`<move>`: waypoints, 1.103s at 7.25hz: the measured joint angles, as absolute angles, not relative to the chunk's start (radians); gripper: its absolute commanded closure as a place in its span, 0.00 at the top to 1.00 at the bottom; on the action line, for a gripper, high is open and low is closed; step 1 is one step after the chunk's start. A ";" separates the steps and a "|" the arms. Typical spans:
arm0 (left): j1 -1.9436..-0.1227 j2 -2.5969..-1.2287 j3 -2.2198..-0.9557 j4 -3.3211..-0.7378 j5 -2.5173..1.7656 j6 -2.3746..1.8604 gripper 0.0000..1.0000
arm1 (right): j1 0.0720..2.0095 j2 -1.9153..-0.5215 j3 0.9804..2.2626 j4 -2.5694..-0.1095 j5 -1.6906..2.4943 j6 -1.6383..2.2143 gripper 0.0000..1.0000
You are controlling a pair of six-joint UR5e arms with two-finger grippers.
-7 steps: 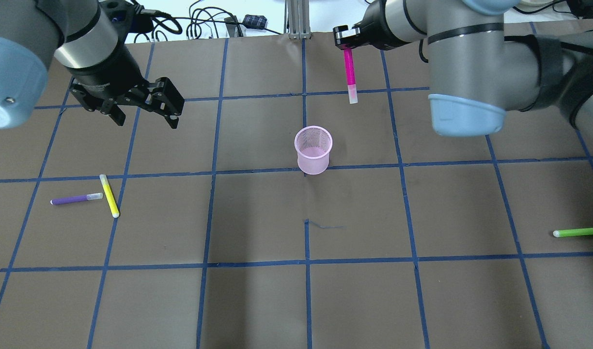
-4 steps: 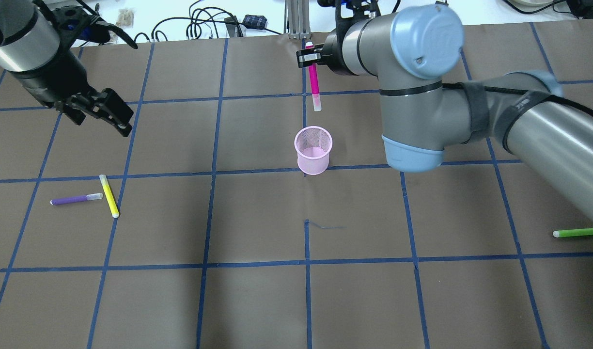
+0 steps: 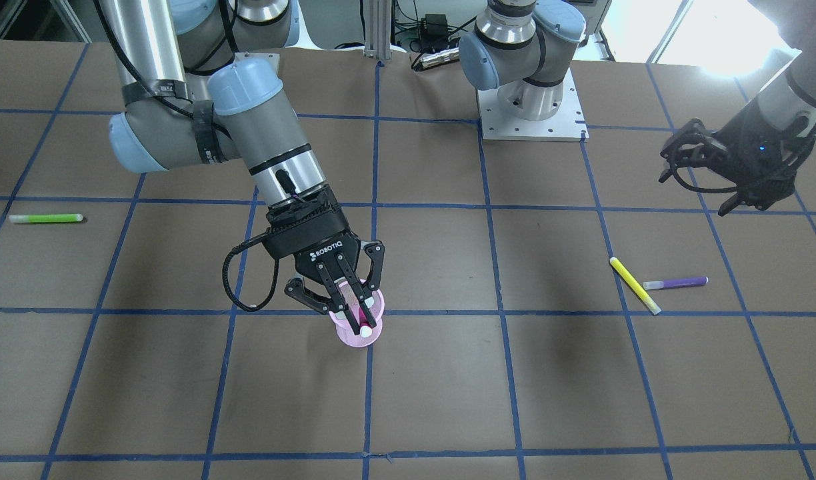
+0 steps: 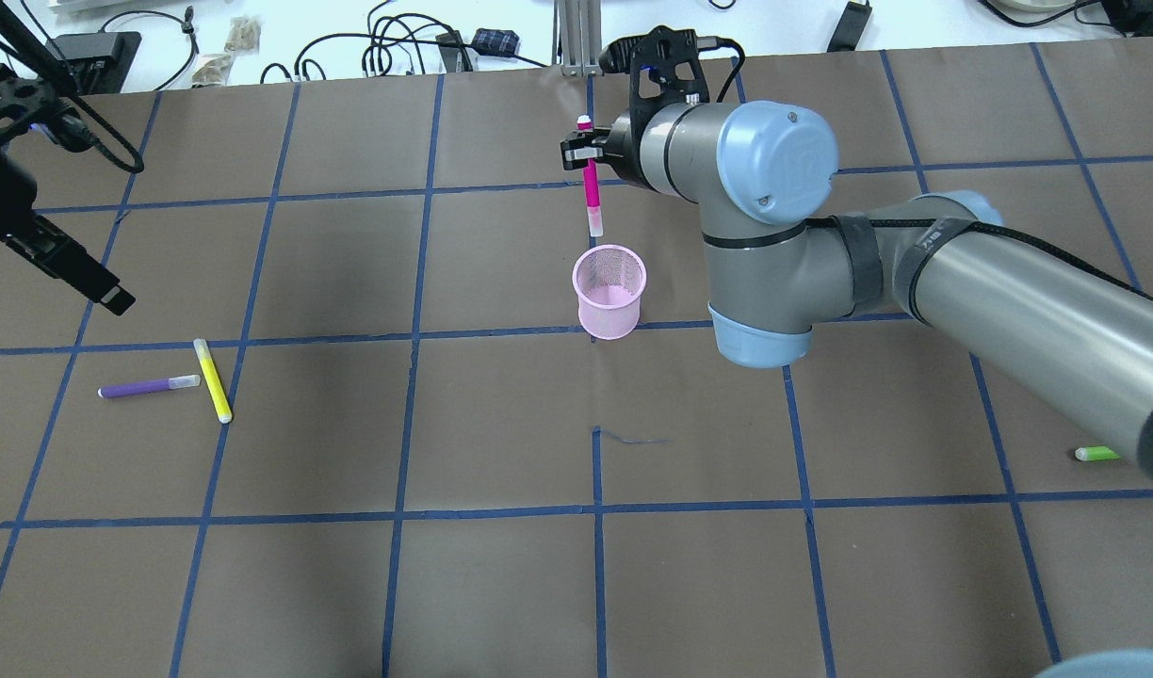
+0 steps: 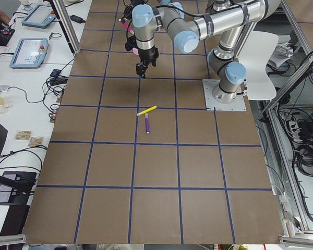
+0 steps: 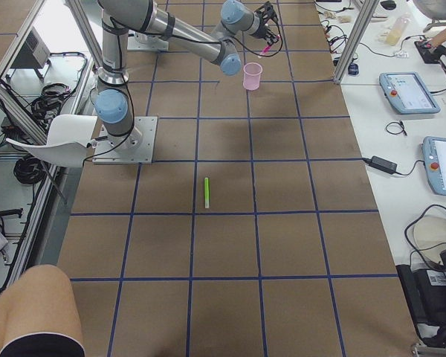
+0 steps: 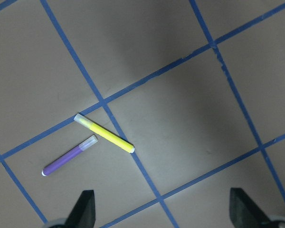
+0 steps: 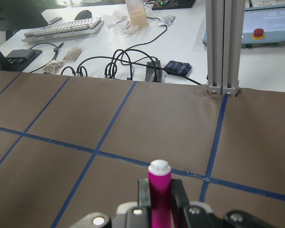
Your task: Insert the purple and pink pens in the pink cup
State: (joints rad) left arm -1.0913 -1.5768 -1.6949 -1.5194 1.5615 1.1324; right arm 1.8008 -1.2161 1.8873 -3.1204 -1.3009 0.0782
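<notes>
Update: right gripper (image 4: 587, 153), clamped on magenta-pink marker pen (image 4: 592, 200), has moved it upright just above pink mesh cup (image 4: 609, 303); drop looks next. Left gripper (image 7: 161, 210), spread empty, moved toward the other pens; purple marker pen (image 4: 148, 387) untouched, far from cup.

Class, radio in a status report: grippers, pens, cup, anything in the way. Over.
Right gripper shut on pink pen, upright over pink cup. Left gripper open, hovering high to one side of purple pen. Yellow pen close beside it, may crowd the grasp.

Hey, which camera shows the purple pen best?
The left wrist-mounted view: the purple pen lies close and unblocked, beside the yellow pen. Overhead, front-facing and exterior left views show it whole but small. The right wrist and exterior right views miss it.
</notes>
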 measured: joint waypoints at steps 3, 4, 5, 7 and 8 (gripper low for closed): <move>-0.937 -1.633 -1.795 -1.363 1.503 1.565 1.00 | 1.801 -1.200 1.968 -3.201 -1.311 0.076 0.00; -0.883 -1.677 -1.802 -1.337 1.442 1.715 1.00 | 1.801 -1.186 1.970 -3.205 -1.317 0.076 0.09; -0.832 -1.736 -1.793 -1.325 1.387 1.842 1.00 | 1.801 -1.171 1.970 -3.206 -1.325 0.081 0.55; -0.765 -1.850 -1.760 -1.316 1.329 2.016 0.97 | 1.800 -1.162 1.968 -3.204 -1.335 0.094 1.00; -0.736 -1.896 -1.751 -1.315 1.302 2.081 0.97 | 1.797 -1.165 1.963 -3.200 -1.336 0.103 1.00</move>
